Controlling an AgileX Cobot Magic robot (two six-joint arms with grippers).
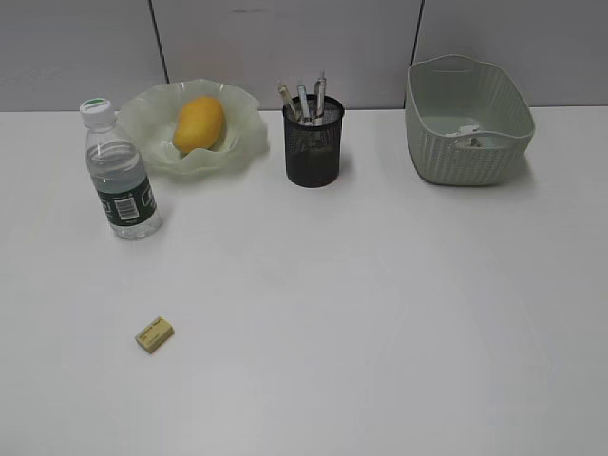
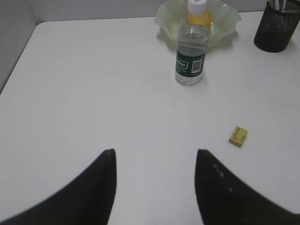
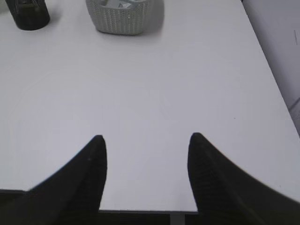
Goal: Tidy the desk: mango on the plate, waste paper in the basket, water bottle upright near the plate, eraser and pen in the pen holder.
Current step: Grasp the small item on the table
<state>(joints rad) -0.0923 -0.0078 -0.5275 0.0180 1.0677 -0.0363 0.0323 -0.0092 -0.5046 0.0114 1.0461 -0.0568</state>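
both fingers' pairs wide and empty, eraser (image 2: 238,136) alone on the desk (image 2: 93,93)

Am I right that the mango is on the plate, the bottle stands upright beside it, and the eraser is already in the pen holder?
Not quite: the eraser lies on the desk, away from the pen holder, as the exterior view shows. The mango is on the plate and the bottle stands upright beside it.

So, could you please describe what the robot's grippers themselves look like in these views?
Only fingers show. The left gripper has two matte black, curved fingers tapering to blunt tips. The right gripper matches, with finely textured fingers. No cables or markings visible.
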